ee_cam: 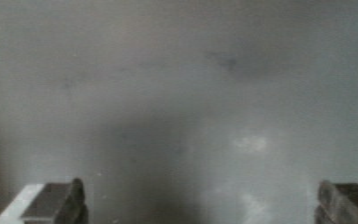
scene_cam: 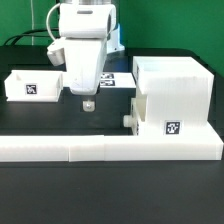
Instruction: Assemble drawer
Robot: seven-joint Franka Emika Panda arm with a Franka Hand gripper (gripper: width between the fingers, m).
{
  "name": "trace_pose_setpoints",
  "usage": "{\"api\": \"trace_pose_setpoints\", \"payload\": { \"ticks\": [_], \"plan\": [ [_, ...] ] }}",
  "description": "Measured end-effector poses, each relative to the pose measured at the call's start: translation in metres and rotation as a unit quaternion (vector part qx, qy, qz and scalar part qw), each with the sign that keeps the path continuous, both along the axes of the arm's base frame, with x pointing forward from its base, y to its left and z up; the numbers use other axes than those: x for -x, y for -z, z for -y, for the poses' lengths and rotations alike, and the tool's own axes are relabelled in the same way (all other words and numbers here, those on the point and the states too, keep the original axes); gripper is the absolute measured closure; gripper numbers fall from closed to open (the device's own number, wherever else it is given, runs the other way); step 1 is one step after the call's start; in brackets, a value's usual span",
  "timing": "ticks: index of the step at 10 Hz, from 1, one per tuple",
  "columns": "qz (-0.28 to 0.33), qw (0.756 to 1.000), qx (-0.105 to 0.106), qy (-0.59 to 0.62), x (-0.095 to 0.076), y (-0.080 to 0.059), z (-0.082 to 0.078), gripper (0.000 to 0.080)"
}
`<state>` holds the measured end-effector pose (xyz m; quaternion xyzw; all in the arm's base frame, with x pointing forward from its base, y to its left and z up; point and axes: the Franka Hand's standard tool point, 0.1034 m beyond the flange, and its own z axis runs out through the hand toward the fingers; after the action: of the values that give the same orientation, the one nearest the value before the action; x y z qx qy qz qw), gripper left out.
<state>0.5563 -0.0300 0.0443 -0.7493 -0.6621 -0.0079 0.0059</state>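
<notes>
One tray (scene_cam: 143, 112) seems nearly home in the housing (scene_cam: 172, 85), the other tray (scene_cam: 35, 86) lies loose well apart from the housing, and the gripper (scene_cam: 87, 101) hangs between them, spread wide and empty.

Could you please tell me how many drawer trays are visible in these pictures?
2. The loose tray lies on the table at the exterior view's left; the second tray appears partly slid into the housing at its right. The arm may hide part of the table.
</notes>
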Motion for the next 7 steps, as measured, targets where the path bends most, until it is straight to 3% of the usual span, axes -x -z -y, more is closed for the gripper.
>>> {"api": "trace_pose_setpoints", "payload": {
  "ticks": [5, 7],
  "plan": [
    [0.003, 0.999, -0.002, 0.053, 0.001, 0.0, 0.002, 0.0151],
    [0.031, 0.983, -0.007, 0.179, 0.026, -0.005, 0.018, 0.0151]
  ]
}}
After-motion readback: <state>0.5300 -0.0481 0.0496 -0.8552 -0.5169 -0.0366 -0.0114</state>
